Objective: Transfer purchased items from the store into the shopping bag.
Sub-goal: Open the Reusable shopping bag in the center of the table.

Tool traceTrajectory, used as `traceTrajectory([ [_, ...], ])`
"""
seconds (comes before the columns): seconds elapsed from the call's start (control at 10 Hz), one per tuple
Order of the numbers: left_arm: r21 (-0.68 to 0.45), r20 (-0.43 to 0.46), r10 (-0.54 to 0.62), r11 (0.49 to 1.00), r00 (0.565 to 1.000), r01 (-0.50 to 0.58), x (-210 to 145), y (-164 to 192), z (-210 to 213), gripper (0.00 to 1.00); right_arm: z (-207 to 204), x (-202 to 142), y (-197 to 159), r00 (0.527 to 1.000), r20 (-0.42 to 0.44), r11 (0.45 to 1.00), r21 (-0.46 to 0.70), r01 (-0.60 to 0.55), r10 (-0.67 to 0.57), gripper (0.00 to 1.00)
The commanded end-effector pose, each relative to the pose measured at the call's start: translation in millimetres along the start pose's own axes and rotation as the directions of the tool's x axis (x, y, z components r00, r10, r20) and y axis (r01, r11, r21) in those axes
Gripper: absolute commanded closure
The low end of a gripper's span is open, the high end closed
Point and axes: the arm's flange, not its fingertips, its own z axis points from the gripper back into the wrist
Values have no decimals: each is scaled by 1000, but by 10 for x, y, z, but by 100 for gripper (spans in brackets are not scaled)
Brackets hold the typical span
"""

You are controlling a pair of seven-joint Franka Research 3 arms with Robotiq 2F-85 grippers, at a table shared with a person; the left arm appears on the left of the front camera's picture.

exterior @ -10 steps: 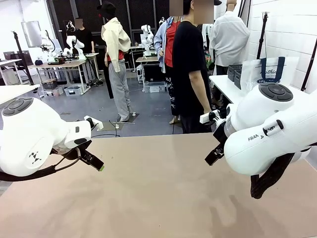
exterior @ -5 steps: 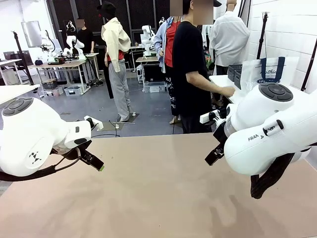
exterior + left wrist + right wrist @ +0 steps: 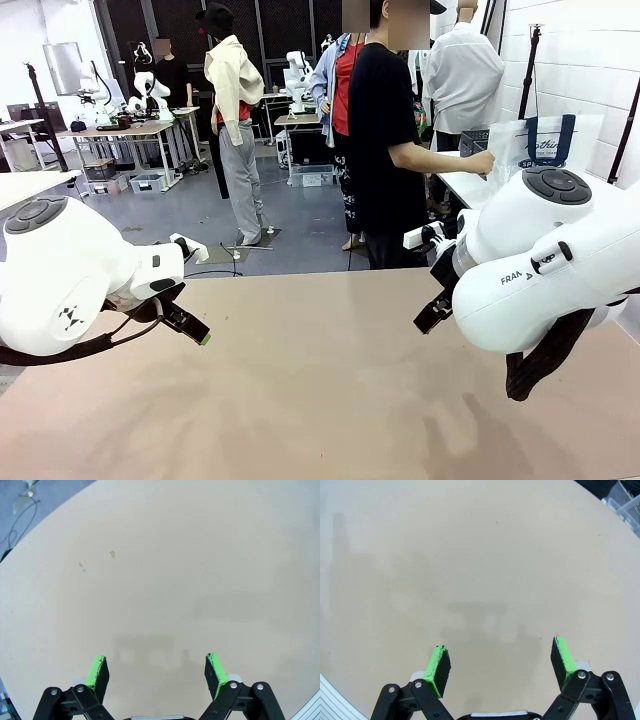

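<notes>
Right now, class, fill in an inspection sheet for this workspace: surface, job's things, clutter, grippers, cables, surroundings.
Surface: beige table, faint gripper shadows.
Job's things: shopping bag and dark basket on a white side table, far right; a person's hand at the bag's edge.
Clutter: a few small flecks on the table.
Grippers: left gripper open, holding nothing; right gripper open, holding nothing.
Cables: black cable under the left arm; black bundle on the right arm.
Surroundings: grey floor, other work tables beyond.
</notes>
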Motion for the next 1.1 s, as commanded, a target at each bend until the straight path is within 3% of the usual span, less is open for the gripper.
traceTrajectory([
  [0.0,0,0,1,1000,1000,-1,-2,6,1,0,0,0,-1,1000,0,1000,0,0,0,0],
  [1.0,0,0,1,1000,1000,-1,-2,6,1,0,0,0,-1,1000,0,1000,0,0,0,0],
])
